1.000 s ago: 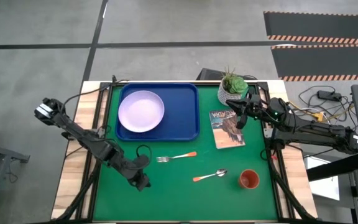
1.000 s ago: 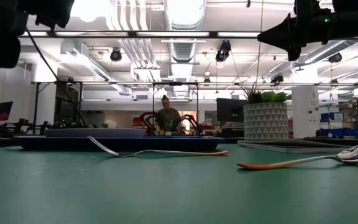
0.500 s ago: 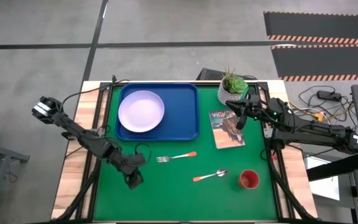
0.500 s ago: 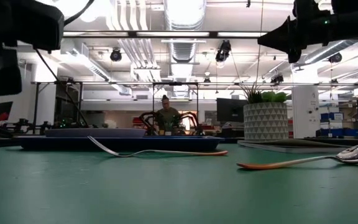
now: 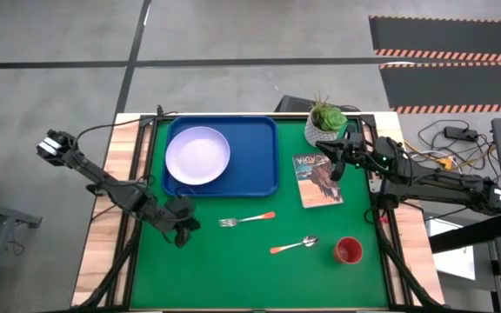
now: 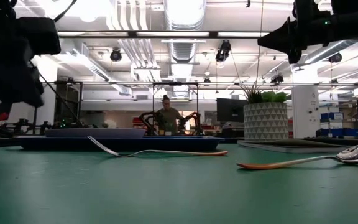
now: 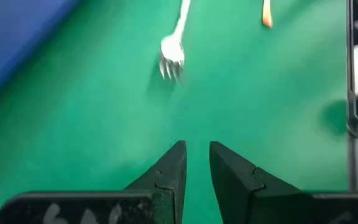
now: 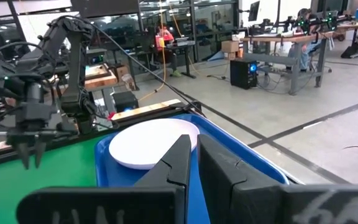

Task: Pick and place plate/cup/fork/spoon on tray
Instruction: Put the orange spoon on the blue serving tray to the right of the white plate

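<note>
The lavender plate (image 5: 197, 156) lies flat on the left half of the blue tray (image 5: 259, 165) at the far side of the table. The fork (image 5: 246, 219) and the spoon (image 5: 294, 246) lie flat on the green mat. The orange-red cup (image 5: 348, 251) stands at the near right. My left gripper (image 5: 182, 235) hovers left of the fork's tines (image 7: 171, 56), its fingers nearly together, empty. My right gripper (image 5: 336, 167) is shut and empty above the booklet (image 5: 318, 181).
A white pot with a green plant (image 5: 325, 122) stands at the far right behind the booklet. The tray's right half is bare. Green mat lies open between the tray and the fork. A person sits in the room beyond the table (image 6: 166, 118).
My left gripper has moved from the near part of the mat toward the table's far edge and a little to the left, ending near the tray's near-left corner. The tableware has not moved.
</note>
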